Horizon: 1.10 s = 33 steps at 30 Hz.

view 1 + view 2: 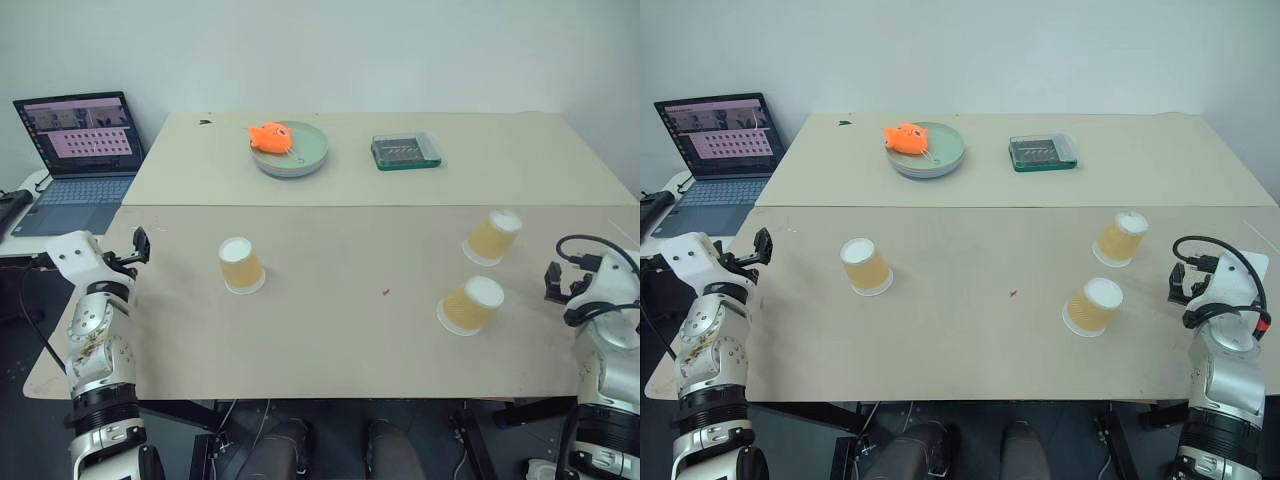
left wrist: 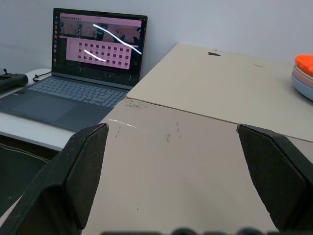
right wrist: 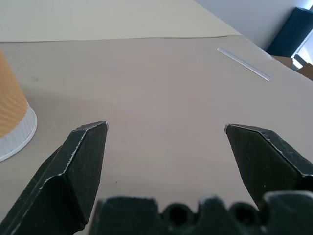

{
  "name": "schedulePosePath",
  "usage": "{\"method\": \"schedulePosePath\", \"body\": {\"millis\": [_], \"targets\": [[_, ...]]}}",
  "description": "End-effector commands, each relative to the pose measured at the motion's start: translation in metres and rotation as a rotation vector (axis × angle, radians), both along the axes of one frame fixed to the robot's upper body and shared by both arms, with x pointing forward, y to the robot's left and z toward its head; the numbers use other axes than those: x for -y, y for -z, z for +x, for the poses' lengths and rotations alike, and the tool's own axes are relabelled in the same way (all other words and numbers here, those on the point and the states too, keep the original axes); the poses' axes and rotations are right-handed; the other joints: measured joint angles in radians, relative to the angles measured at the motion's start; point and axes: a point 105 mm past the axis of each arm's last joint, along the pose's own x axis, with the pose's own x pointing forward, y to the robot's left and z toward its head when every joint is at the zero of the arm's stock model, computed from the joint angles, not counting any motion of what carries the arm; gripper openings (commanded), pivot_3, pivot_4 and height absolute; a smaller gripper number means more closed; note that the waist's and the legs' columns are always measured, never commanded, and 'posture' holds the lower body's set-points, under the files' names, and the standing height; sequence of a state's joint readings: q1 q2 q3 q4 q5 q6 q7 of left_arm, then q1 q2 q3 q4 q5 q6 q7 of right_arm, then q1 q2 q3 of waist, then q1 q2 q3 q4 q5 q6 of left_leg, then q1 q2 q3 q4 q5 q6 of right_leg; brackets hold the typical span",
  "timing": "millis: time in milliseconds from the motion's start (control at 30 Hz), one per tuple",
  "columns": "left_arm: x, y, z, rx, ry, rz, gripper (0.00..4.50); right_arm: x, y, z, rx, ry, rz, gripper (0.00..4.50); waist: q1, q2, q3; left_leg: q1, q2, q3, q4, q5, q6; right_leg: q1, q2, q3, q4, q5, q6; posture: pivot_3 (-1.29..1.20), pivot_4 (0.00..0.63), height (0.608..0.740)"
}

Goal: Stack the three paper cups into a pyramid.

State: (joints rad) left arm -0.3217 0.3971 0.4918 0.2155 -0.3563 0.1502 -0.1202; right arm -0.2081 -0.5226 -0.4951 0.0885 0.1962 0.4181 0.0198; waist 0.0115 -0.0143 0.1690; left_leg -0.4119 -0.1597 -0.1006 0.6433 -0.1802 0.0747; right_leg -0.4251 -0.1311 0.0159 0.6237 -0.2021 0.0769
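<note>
all three cups stand upside down and apart on the tan table (image 1: 330, 330): one cup (image 1: 241, 265) on the left, a far right cup (image 1: 492, 237), a near right cup (image 1: 470, 305). no pyramid yet. the left gripper (image 1: 137, 245) and right gripper (image 1: 553, 283) hang wide and empty at the table's edges. a good start would bring the right pair side by side, touching, bases level. farther back sit a plate (image 1: 305, 155), a tray (image 1: 406, 151) and a laptop (image 1: 78, 160) against a white wall.

Three paper cups stand inverted on the table, white bases up, white rims down, yellow-orange sides, none stacked. One cup (image 1: 241, 266) stands alone on the left. The other two stand on the right, well apart from it: far cup (image 1: 492, 238) and near cup (image 1: 470, 305), near each other, not touching.
</note>
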Motion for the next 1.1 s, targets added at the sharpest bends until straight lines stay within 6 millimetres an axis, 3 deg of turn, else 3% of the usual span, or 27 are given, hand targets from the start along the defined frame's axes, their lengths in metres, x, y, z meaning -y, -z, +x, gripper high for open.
{"method": "schedulePosePath", "body": {"millis": [33,133,167,267,300,367,433,533,633,733,867,967,1033,1100], "targets": [[0.004,-0.015,0.006,0.058,0.028,0.007,4.48,0.003,-0.021,0.000,0.061,0.008,-0.049,4.50,0.000,0.000,0.000,0.000,0.000,0.000,0.000,0.000,0.000,0.000,0.000,0.000,0.000,0.000,0.000,0.00,0.150,0.730],[0.031,-0.047,0.021,0.131,0.208,0.012,4.48,-0.002,-0.019,0.003,0.062,0.000,-0.040,4.50,0.002,-0.001,0.000,0.000,0.000,0.000,0.000,0.000,0.000,0.000,0.000,0.000,0.000,0.000,0.000,0.00,0.150,0.730],[0.050,-0.066,0.023,0.183,0.317,-0.001,4.48,-0.002,-0.018,0.003,0.062,-0.002,-0.039,4.50,0.004,-0.001,0.000,-0.001,0.000,0.000,0.000,0.000,0.000,0.000,0.000,-0.001,0.000,0.000,0.000,0.00,0.150,0.730],[0.107,-0.122,0.009,0.321,0.657,-0.056,4.48,-0.002,-0.019,0.004,0.063,-0.001,-0.036,4.50,0.003,-0.001,0.001,-0.003,0.000,0.000,0.001,0.000,0.000,0.000,0.000,-0.001,-0.001,0.000,0.000,0.00,0.150,0.730],[0.135,-0.136,-0.006,0.334,0.836,-0.038,4.48,-0.001,-0.018,0.003,0.063,0.001,-0.035,4.50,0.000,-0.002,0.001,-0.003,0.000,0.000,0.001,0.000,0.000,-0.001,0.000,-0.001,-0.002,0.001,-0.001,0.00,0.150,0.730],[0.169,-0.145,-0.031,0.306,1.073,-0.012,4.48,-0.001,-0.018,0.003,0.061,0.003,-0.034,4.50,-0.006,-0.002,0.001,-0.004,0.000,0.000,0.001,-0.001,0.001,-0.003,0.000,-0.001,-0.001,0.004,-0.006,0.00,0.150,0.730],[0.199,-0.141,-0.059,0.235,1.303,0.025,4.48,0.000,-0.017,0.003,0.060,0.004,-0.033,4.50,-0.018,0.001,-0.001,-0.004,0.000,0.000,0.000,-0.003,0.002,-0.004,0.000,0.000,-0.001,0.004,-0.007,0.00,0.150,0.730],[0.232,-0.116,-0.100,0.053,1.595,0.136,4.48,0.001,-0.018,0.004,0.058,0.005,-0.036,4.50,-0.030,0.004,0.000,-0.003,0.000,0.000,-0.001,-0.003,0.001,-0.004,0.001,0.001,0.001,0.002,-0.008,0.00,0.150,0.730],[0.242,-0.086,-0.105,-0.076,1.626,0.297,4.48,0.002,-0.027,0.006,0.053,-0.041,-0.062,4.50,-0.029,0.007,0.002,0.000,0.002,0.000,-0.001,-0.003,-0.001,-0.003,0.003,0.001,0.003,0.001,-0.011,0.00,0.150,0.730],[0.242,-0.078,-0.106,-0.087,1.646,0.318,4.48,0.000,-0.046,-0.001,0.004,-0.241,-0.119,4.50,-0.024,0.009,0.003,0.004,0.002,0.000,-0.001,-0.002,-0.002,0.002,0.002,0.001,0.003,-0.004,-0.005,0.00,0.150,0.730],[0.240,-0.074,-0.104,-0.088,1.651,0.337,4.48,-0.004,-0.054,-0.021,-0.102,-0.472,-0.137,4.50,-0.014,0.009,0.004,0.004,0.002,0.000,-0.001,-0.002,-0.002,0.004,0.000,-0.001,0.002,-0.006,-0.006,0.00,0.150,0.730],[0.244,-0.075,-0.103,-0.069,1.656,0.328,4.48,-0.012,-0.039,-0.062,-0.313,-0.748,-0.026,4.50,-0.010,0.009,0.004,0.002,0.002,0.000,-0.001,-0.003,-0.001,0.002,0.000,-0.001,0.001,-0.007,-0.003,0.00,0.150,0.730],[0.246,-0.072,-0.104,-0.074,1.667,0.324,4.48,-0.035,-0.033,-0.092,-0.421,-0.986,0.056,4.50,-0.002,0.009,0.005,0.002,0.002,0.000,-0.001,-0.004,0.000,0.002,0.000,-0.001,0.001,-0.008,-0.003,0.00,0.150,0.730],[0.247,-0.070,-0.104,-0.078,1.673,0.325,4.48,-0.049,-0.033,-0.095,-0.446,-1.074,0.075,4.50,0.002,0.012,0.006,-0.001,0.001,0.000,-0.001,-0.006,0.002,0.000,-0.001,-0.001,0.000,-0.008,-0.003,0.00,0.150,0.730]]}}
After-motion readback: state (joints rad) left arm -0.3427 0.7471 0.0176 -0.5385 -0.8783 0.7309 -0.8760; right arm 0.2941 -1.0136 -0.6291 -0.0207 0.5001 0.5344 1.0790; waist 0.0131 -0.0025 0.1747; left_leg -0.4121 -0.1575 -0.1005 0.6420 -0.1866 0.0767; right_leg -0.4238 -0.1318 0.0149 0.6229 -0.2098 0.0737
